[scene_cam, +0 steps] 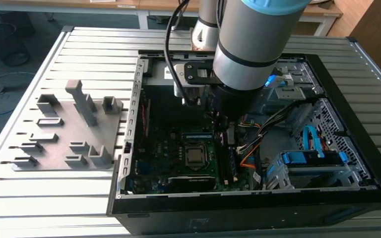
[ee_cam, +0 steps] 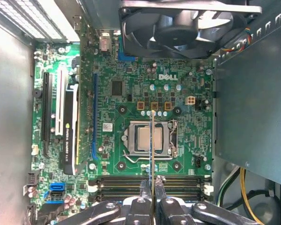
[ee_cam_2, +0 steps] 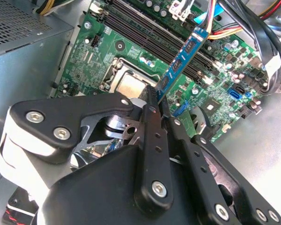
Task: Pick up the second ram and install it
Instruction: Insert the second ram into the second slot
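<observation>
My gripper (ee_cam_2: 155,95) is shut on the second ram (ee_cam_2: 180,61), a thin blue strip with dark chips that sticks out past the fingertips. In the first wrist view the ram (ee_cam: 152,140) shows edge-on as a thin line held between the fingers (ee_cam: 144,193). It hangs over the row of memory slots (ee_cam: 122,183). In the exterior view the gripper (scene_cam: 225,124) is lowered inside the open computer case (scene_cam: 349,119), above the motherboard (scene_cam: 170,163).
A grey holder tray (scene_cam: 71,129) with upright ribs lies on the slatted table at the exterior view's left. A case fan (ee_cam: 187,23) stands beyond the socket, and an expansion card (ee_cam: 68,126) is beside it. Cables (scene_cam: 267,126) and a blue drive bay (scene_cam: 313,161) crowd the case.
</observation>
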Available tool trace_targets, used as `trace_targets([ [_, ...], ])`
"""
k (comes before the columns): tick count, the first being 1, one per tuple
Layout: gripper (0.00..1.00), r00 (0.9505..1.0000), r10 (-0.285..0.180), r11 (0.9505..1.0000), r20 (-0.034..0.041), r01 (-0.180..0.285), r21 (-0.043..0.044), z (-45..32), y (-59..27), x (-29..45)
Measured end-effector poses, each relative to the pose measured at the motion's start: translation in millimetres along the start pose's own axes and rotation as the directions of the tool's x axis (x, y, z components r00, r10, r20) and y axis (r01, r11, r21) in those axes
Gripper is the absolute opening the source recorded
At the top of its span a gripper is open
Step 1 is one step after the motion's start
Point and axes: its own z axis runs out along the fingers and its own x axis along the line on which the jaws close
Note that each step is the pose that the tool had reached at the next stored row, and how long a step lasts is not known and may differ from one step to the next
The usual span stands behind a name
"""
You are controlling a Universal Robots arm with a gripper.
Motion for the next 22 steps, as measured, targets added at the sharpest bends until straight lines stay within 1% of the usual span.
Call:
trace_targets([
  [5,0.14,1.0,0.007,1.0,0.0004,-0.007,0.0004,0.1,0.0,0.0],
  [8,0.14,0.9991,0.041,0.9991,0.0007,-0.041,0.002,0.0,-0.1,0.0],
  [11,0.14,0.9962,0.088,0.9962,0.0024,-0.088,0.0043,0.2,-0.1,0.0],
  [15,0.14,0.9887,0.15,0.9887,0.0046,-0.15,0.0072,0.4,0.0,0.0],
  [19,0.14,0.9788,0.205,0.9787,0.0065,-0.205,0.0096,0.6,0.0,0.0],
  [22,0.14,0.9704,0.241,0.9704,0.0082,-0.241,0.0112,0.7,0.0,0.0],
])
